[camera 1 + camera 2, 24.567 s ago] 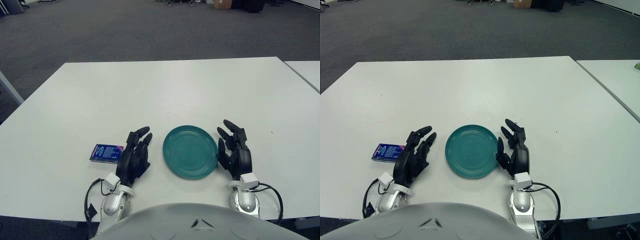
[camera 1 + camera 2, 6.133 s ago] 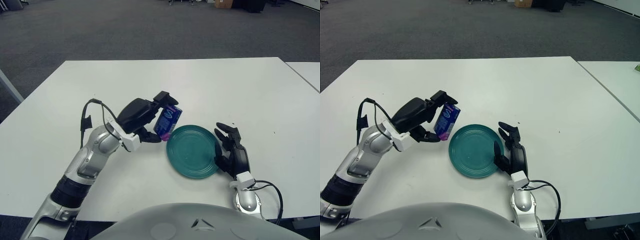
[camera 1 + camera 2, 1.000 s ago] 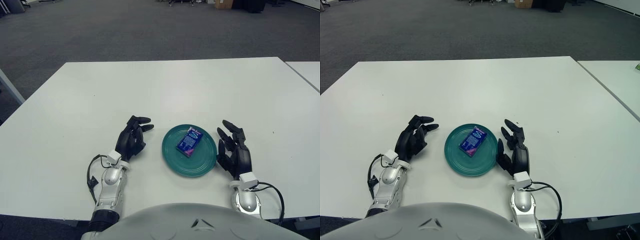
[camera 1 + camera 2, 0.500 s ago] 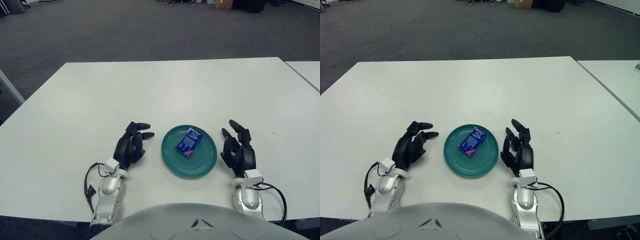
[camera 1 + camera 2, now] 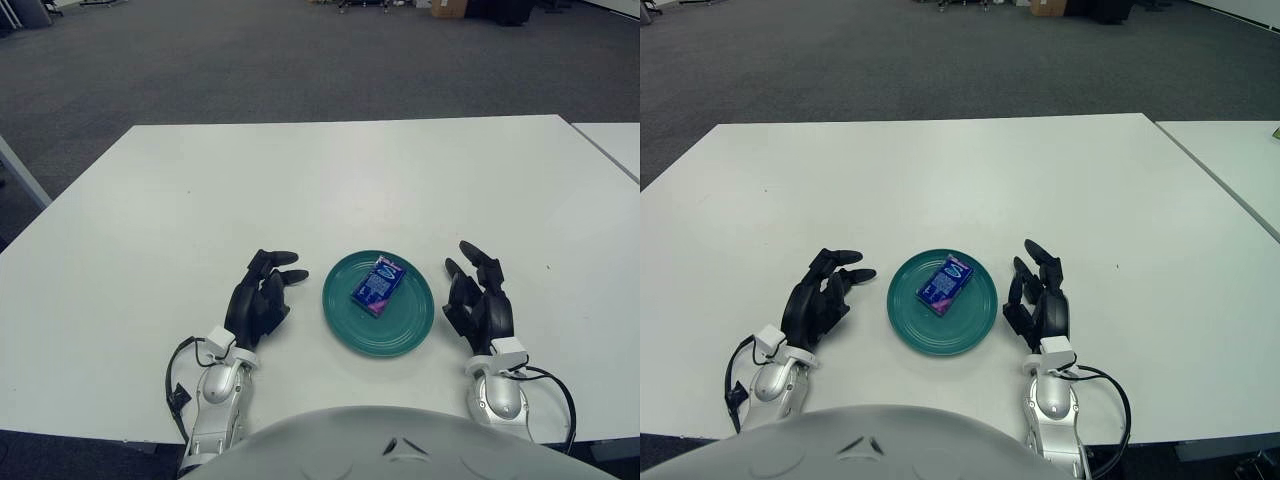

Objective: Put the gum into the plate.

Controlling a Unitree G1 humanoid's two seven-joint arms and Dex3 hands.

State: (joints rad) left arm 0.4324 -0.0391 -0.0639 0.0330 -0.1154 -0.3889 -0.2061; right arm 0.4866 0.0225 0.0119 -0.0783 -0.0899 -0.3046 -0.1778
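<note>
A blue and purple gum pack [image 5: 377,284] lies flat inside the teal plate [image 5: 400,331], toward its far side, near the front of the white table. My left hand [image 5: 261,300] shows just left of the plate, fingers partly closed, holding nothing. On the plate's right side is my right hand [image 5: 480,302], fingers open and empty. Neither hand touches the gum.
The white table [image 5: 340,180] stretches far back beyond the plate. A second white table [image 5: 612,140] stands at the right edge, with a gap between. Grey carpet lies behind. Black cables [image 5: 178,375] trail from both wrists at the table's front edge.
My left hand has barely shifted. The right hand and the plate have barely moved; the gum has gone from the table onto the plate.
</note>
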